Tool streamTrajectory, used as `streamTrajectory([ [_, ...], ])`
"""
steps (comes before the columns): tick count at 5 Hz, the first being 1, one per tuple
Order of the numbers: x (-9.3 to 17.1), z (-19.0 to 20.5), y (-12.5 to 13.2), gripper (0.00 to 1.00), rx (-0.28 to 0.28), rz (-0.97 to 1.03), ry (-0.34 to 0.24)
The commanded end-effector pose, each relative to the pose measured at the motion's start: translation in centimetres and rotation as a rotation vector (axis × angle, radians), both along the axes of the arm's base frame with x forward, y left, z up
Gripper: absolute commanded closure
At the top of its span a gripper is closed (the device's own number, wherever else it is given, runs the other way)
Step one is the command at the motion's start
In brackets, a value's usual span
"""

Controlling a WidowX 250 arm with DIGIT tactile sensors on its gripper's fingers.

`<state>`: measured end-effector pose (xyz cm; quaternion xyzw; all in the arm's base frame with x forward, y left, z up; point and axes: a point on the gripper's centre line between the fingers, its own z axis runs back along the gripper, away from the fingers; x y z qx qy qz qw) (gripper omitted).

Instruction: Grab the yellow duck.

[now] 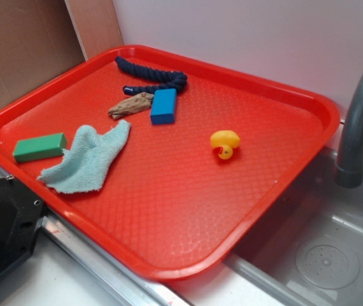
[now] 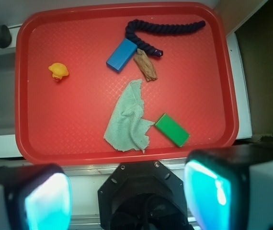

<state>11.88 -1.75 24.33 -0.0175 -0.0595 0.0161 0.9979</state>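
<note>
Duck [image 1: 225, 143] — small, rounded, yellow, red-orange beak — sits alone on red tray [image 1: 169, 255], apart from blue block [image 1: 163, 106], rope [image 1: 149, 75], cloth [image 1: 89, 159], green block [image 1: 39, 147]. Pincer [image 2: 127, 194] open, empty.

no readable txt in either view; no labels, brands, nos. or signs on anything; exterior view: red tray [image 1: 309, 105] surface is plain embossed diamond pattern only, no logo; wrist view: same, tray rim blank all round
</note>
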Motion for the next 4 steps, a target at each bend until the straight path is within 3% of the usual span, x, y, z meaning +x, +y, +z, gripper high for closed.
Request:
streamTrajectory([
  [1, 0.0, 0.0, 0.0, 0.00, 0.000, 0.000, 0.000],
  [2, 4.7, -5.0, -4.7, 0.00, 0.037, -0.247, -0.040],
  [3, 7.9, -7.7, -8.3, 0.00, 0.040, -0.419, -0.102],
  [4, 10.5, -10.8, -10.8, 0.00, 0.034, -0.538, -0.119],
])
